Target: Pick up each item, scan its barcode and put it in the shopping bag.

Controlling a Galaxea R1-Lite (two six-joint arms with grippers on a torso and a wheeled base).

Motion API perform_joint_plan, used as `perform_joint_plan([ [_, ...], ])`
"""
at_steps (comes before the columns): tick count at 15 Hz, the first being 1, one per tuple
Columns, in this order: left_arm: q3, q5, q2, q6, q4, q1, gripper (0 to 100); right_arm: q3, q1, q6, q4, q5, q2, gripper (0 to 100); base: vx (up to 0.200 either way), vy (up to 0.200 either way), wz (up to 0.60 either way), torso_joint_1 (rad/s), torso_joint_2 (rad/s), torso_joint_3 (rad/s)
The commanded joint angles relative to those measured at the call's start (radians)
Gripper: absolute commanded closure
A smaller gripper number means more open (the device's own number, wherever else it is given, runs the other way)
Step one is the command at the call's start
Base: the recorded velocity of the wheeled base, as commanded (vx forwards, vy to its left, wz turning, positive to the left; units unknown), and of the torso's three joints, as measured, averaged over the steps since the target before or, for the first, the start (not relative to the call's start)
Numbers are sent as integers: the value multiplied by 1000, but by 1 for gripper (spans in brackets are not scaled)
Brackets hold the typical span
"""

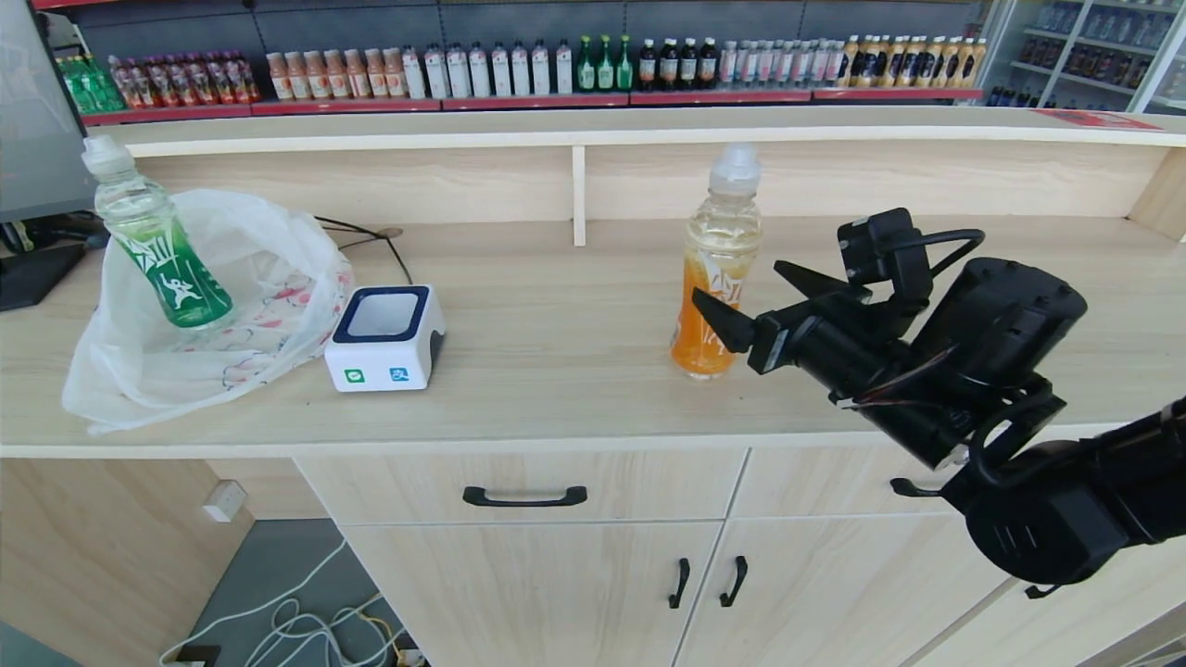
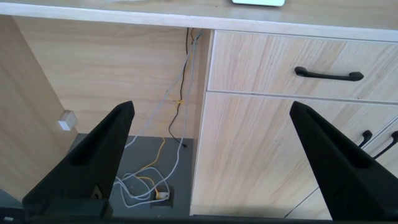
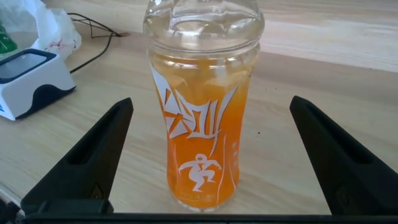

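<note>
Orange bottle (image 1: 715, 243) upright, close at 10 o'clock of R pincer (image 1: 738, 283). Pincer wide open, empty; R arm nearer.

Looks like a small convenience store, seen from behind the checkout counter (image 1: 574, 371). There are rows of bottled drinks (image 1: 519, 69) on red-edged shelves (image 1: 347, 105) along the back wall and a drinks fridge (image 1: 1084, 46) in the corner. A payment scanner (image 1: 384, 338) sits beside a plastic shopping bag (image 1: 120, 371).
</note>
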Motion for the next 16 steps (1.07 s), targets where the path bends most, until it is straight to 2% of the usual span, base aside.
perform_joint_plan([
  [1,0,1,0,-1,0,0,0,-34,1,-1,1,1,38,0,0,0,0,0,0,0],
  [3,0,-1,0,1,0,0,0,-96,1,-19,7,1,70,0,0,0,0,0,0,0],
  [10,0,1,0,1,0,0,0,-163,21,-21,9,-50,120,0,0,0,0,0,0,0],
  [16,0,1,0,1,0,0,0,-289,25,-39,126,-85,129,0,0,0,0,0,0,0],
])
